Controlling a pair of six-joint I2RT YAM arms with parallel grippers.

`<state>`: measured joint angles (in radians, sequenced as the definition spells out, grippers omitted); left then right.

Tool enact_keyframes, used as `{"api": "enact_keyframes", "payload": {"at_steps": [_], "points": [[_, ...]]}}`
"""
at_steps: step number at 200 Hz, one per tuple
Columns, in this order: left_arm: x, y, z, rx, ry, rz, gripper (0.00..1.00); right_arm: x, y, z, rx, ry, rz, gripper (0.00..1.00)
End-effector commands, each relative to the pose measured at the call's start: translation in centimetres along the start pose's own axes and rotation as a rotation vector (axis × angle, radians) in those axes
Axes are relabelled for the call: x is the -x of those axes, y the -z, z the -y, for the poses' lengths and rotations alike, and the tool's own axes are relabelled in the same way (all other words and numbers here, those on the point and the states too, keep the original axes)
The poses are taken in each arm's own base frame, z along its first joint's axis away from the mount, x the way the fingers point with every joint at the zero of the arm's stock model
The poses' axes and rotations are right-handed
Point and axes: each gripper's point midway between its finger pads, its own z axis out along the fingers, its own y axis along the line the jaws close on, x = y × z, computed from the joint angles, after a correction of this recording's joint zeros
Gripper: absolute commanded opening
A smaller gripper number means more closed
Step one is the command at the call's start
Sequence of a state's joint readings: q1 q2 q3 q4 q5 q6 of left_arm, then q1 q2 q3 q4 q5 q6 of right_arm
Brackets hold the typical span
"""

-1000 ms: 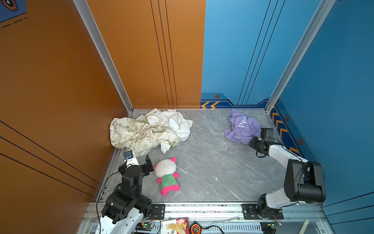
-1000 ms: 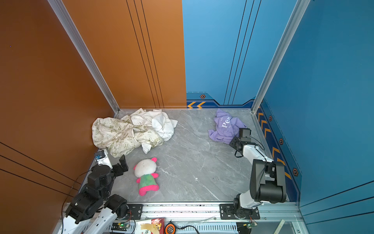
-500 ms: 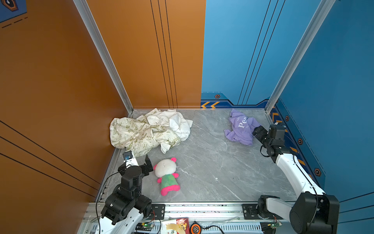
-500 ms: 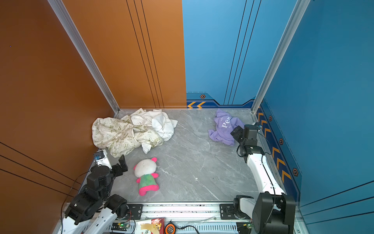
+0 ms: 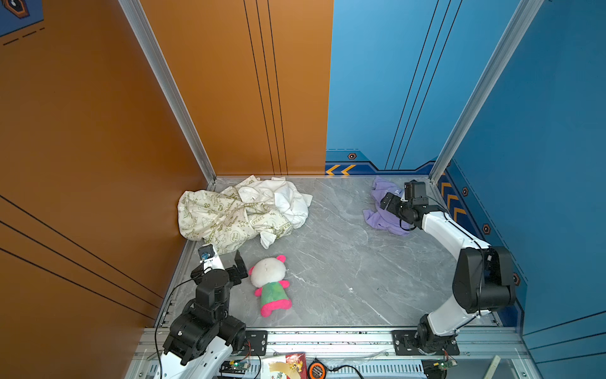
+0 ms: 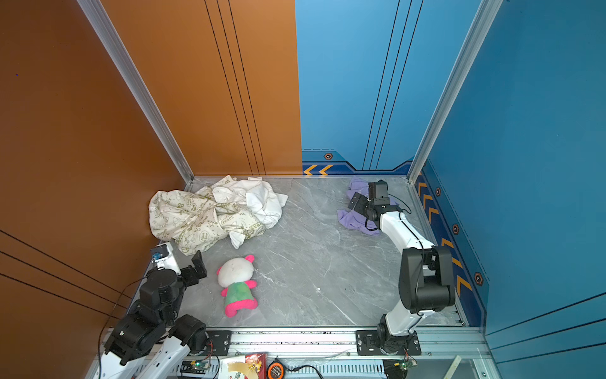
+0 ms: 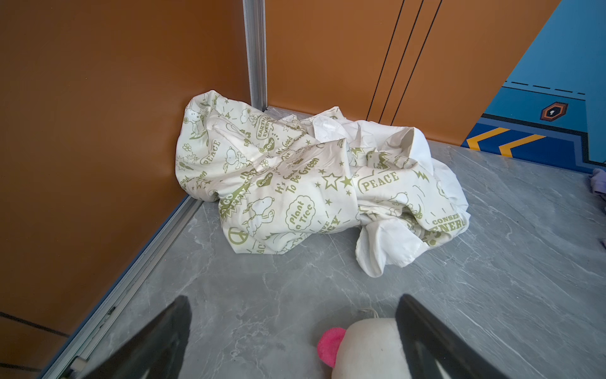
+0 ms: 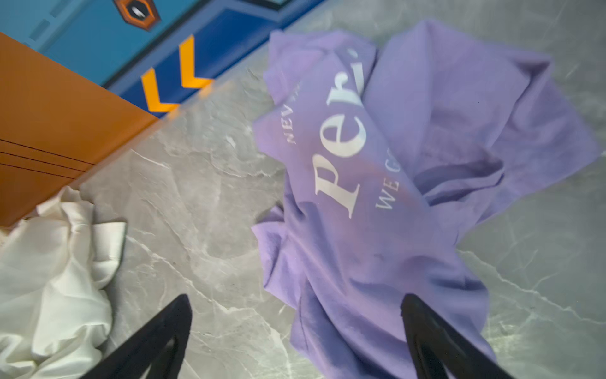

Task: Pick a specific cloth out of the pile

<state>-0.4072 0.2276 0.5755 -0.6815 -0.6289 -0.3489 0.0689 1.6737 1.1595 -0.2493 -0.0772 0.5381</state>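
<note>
Looks like the set-down step: right gripper point(image 8: 295, 297) spread wide, empty, poised over the purple cloth point(image 8: 377, 197) near the far right corner, well apart from the pile point(image 5: 242, 211) heaped in the far left corner. Left gripper point(image 7: 294, 298) wide too, empty, beside the plush toy point(image 5: 270, 282). Next, probably: lift clear without snagging fabric.

Left claw point(image 7: 293, 298) and right claw point(image 8: 295, 297), jaws wide apart.
</note>
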Motion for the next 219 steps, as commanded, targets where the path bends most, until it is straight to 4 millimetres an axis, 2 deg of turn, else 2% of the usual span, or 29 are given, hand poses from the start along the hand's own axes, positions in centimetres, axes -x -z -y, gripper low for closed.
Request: {"api": "enact_keyframes", "payload": {"at_steps": [1, 30, 60, 87, 119, 147, 187, 200, 219], "points": [[-0.5, -0.1, -0.4, 0.022, -0.009, -0.002, 0.98, -3.1, -1.3, 2.0, -0.047, 0.012, -0.111, 1.0], [-0.5, -0.1, -0.4, 0.022, -0.011, -0.004, 0.98, -5.8, -3.0, 4.5, -0.093, -0.017, -0.193, 1.0], [-0.6, -0.2, -0.4, 0.024, -0.012, -0.006, 0.98, -7.8, -3.8, 6.3, -0.109, -0.057, -0.251, 1.0], [-0.6, -0.2, -0.3, 0.022, -0.014, -0.008, 0.98, -8.2, -3.7, 6.9, -0.113, -0.066, -0.255, 1.0], [-0.6, -0.2, -0.3, 0.023, -0.015, -0.007, 0.98, -7.1, -2.7, 6.1, -0.081, -0.074, -0.219, 1.0], [-0.7, -0.3, -0.4, 0.028, -0.02, -0.012, 0.98, -4.3, 0.0, 4.5, -0.025, -0.081, -0.11, 1.0], [-0.7, -0.9, -0.6, 0.074, 0.032, -0.032, 0.98, 0.6, 6.5, 2.8, 0.026, -0.04, 0.157, 1.0], [-0.3, -1.5, 0.1, 0.066, 0.065, -0.028, 0.98, 1.8, 8.9, 2.7, 0.033, -0.016, 0.26, 1.0], [0.6, -2.8, 1.7, 0.042, 0.081, -0.019, 0.98, 2.4, 11.5, 2.7, 0.051, 0.026, 0.379, 1.0]]}}
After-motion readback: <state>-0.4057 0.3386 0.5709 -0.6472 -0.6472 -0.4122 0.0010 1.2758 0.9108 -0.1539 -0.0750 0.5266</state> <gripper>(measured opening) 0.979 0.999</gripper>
